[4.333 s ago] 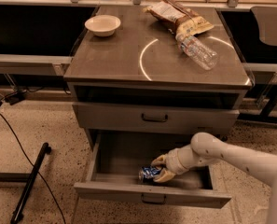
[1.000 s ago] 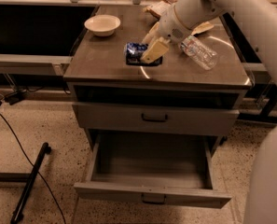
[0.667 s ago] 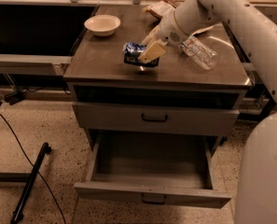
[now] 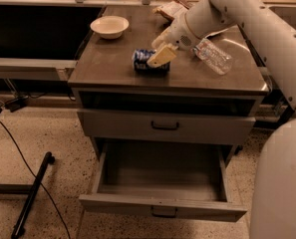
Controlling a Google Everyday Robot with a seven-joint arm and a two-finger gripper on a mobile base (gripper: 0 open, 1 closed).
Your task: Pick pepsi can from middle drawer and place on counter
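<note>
Your pepsi can (image 4: 143, 61) lies on the counter (image 4: 107, 66), towards the near edge, left of the clear plastic bottle (image 4: 215, 55). The lift out of the middle drawer (image 4: 162, 205) looks done; that drawer stands pulled open below, with no can in it. The gripper (image 4: 158, 59) sits over the can's right end, touching it. You cannot tell whether it is clamped on the can or apart. What seems left is releasing and drawing clear.

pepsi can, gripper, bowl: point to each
pepsi can (image 4: 141, 60): camera view, its blue side
gripper (image 4: 160, 59): camera view, tip end, at the can on the counter (image 4: 107, 68)
bowl (image 4: 109, 33): camera view, front wall
</note>
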